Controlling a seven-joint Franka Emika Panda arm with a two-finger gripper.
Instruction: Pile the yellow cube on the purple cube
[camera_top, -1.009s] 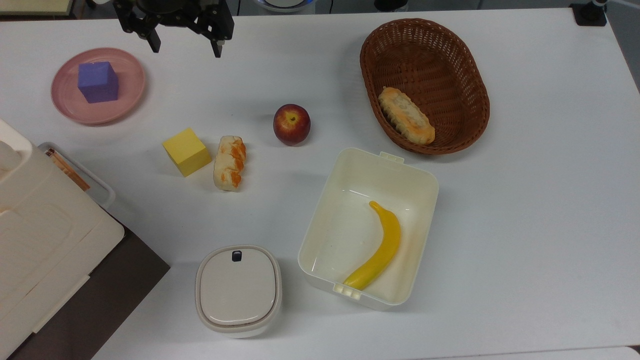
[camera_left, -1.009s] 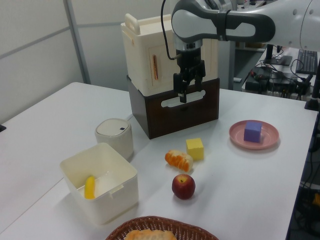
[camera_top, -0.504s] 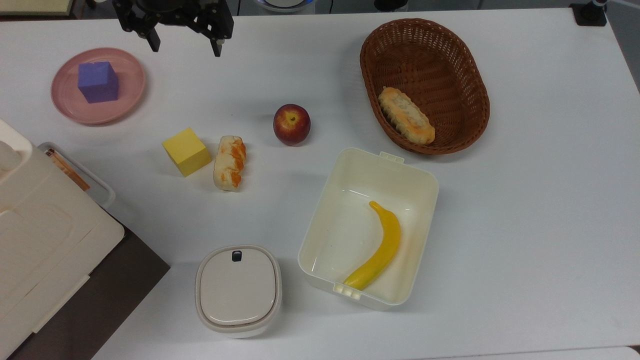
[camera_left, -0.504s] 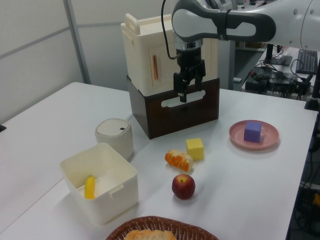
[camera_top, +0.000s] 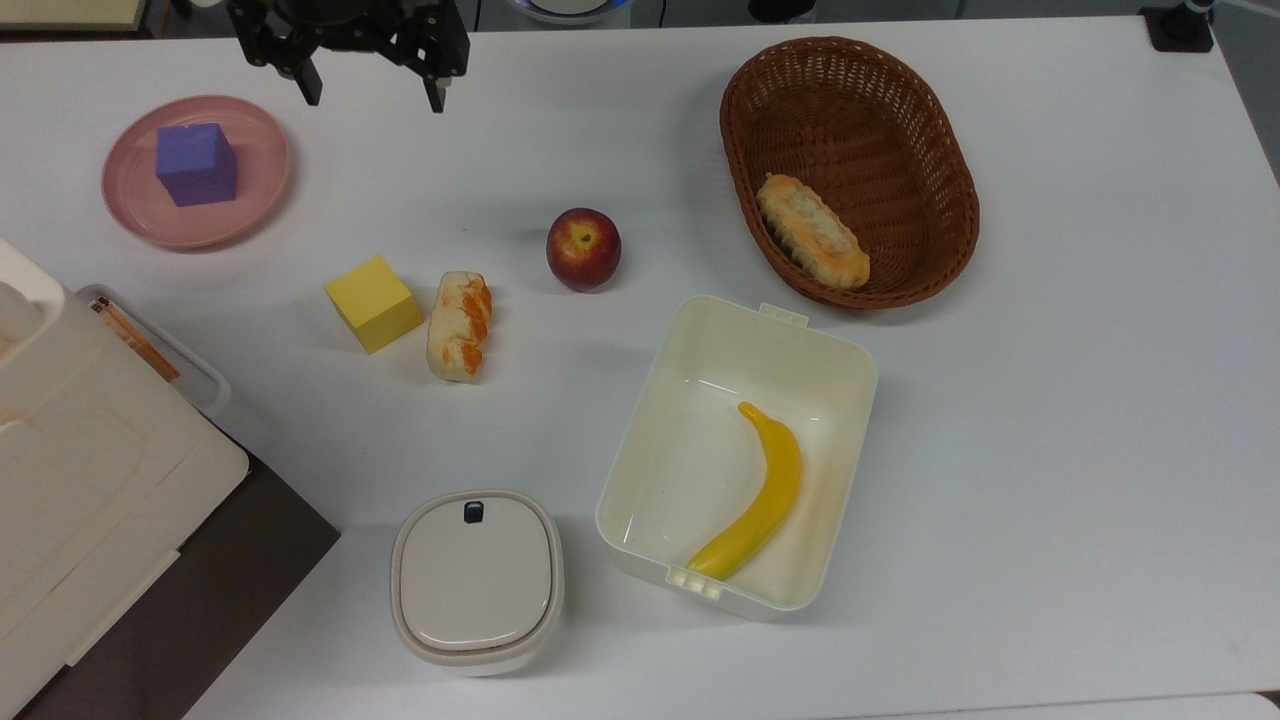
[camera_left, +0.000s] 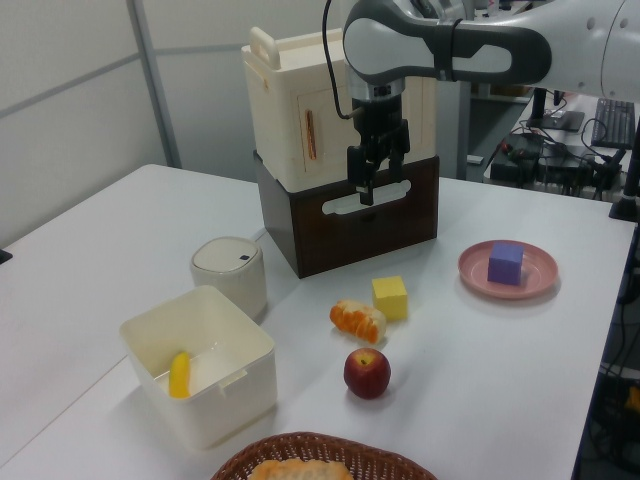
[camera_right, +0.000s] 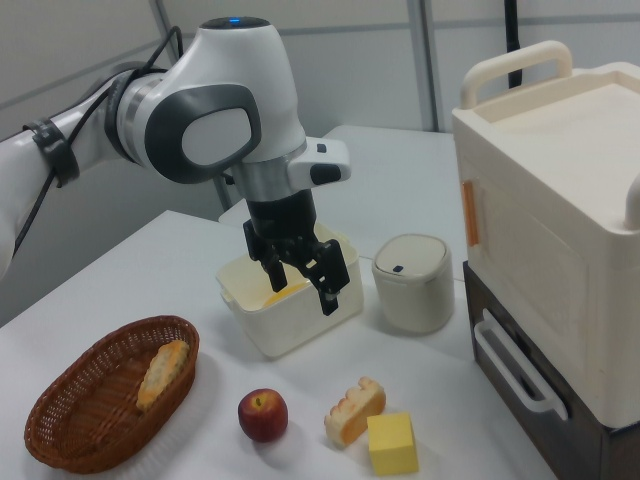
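The yellow cube (camera_top: 373, 302) (camera_left: 390, 297) (camera_right: 393, 444) rests on the white table, close beside a bread piece (camera_top: 459, 326). The purple cube (camera_top: 196, 163) (camera_left: 506, 263) stands on a pink plate (camera_top: 258, 170) (camera_left: 537, 280) toward the top view's upper left. My gripper (camera_top: 373, 95) (camera_left: 375, 186) (camera_right: 302, 294) hangs high above the table, open, with nothing between its fingers. In the top view it sits to the right of the plate and well above the yellow cube.
A red apple (camera_top: 583, 248) lies right of the bread piece. A brown wicker basket (camera_top: 940, 150) holds a bread roll. A white open box (camera_top: 840, 370) holds a banana (camera_top: 762, 495). A lidded cream container (camera_top: 476, 582) and a large cream case (camera_top: 80, 470) occupy the top view's lower left.
The gripper has not moved. Everything on the table is where it was.
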